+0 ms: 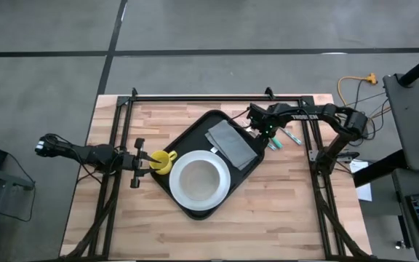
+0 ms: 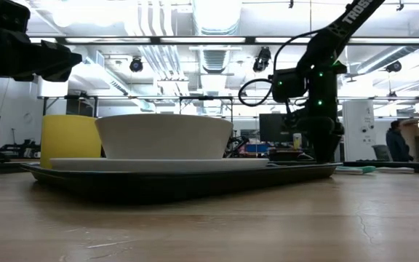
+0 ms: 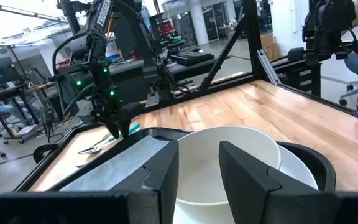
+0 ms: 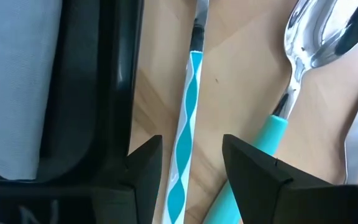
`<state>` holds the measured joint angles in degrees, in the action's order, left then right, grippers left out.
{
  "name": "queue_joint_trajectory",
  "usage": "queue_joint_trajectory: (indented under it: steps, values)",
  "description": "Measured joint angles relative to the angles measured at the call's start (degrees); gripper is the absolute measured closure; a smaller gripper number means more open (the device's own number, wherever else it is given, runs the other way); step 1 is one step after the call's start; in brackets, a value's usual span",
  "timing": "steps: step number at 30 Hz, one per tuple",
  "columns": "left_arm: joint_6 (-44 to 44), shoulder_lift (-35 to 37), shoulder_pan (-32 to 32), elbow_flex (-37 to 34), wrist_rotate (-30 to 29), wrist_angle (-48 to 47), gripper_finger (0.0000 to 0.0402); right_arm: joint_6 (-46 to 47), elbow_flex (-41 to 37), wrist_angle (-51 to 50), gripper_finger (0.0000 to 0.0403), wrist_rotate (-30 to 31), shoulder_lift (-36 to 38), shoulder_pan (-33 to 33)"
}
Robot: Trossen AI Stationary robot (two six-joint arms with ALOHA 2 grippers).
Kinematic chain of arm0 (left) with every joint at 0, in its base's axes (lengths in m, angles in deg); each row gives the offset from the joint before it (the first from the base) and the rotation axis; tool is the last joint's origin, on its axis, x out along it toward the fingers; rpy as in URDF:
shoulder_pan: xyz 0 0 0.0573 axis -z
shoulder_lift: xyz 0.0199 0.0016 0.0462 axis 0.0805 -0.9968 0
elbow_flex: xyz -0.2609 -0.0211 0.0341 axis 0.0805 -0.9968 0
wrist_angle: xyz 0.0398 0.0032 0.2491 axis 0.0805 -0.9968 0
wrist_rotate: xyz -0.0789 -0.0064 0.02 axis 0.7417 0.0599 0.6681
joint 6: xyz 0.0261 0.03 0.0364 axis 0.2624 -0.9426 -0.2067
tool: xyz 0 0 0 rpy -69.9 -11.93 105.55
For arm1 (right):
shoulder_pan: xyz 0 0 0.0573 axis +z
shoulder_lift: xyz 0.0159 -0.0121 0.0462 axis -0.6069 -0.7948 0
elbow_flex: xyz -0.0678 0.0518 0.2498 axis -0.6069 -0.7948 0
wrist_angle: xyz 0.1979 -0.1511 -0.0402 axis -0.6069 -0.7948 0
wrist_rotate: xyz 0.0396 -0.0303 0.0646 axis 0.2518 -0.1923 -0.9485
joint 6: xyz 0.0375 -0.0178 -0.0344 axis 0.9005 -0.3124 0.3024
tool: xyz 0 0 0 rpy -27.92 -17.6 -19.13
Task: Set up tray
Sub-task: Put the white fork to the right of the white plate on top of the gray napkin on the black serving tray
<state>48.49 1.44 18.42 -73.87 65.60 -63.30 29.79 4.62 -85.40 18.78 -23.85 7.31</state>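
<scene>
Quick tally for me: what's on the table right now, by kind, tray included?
Tray: 1
Plate: 1
Bowl: 1
Yellow cup: 1
Grey napkin: 1
Teal-handled cutlery on the wood beside the tray: at least 2, with a third handle partly in view

Total: at least 7

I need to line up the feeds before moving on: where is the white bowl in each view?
High: bowl on the plate, lower centre of the tray.
Low: left of centre, beside the yellow cup.
Left wrist: bottom centre, behind the left gripper.
Right wrist: not in it.
Shared landmark: grey napkin, also in the left wrist and right wrist views.
</scene>
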Motion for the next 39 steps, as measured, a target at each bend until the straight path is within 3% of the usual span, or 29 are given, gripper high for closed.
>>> queue_joint_trajectory:
  steps: [22,27,33,39]
  values:
    - [0.0,0.0,0.0,0.0,0.0,0.0,0.0301,-0.1,-3.4,1.3,0.0248,0.0,0.0,0.1]
    - [0.0,0.0,0.0,0.0,0.0,0.0,0.0301,2.4,-3.4,1.3,0.0282,-0.2,0.0,0.1]
    - [0.0,0.0,0.0,0.0,0.0,0.0,0.0301,3.0,-3.3,1.4,0.0374,-0.2,0.0,0.1]
    - [0.0,0.0,0.0,0.0,0.0,0.0,0.0301,3.3,-3.1,1.2,0.0377,-0.1,0.0,0.1]
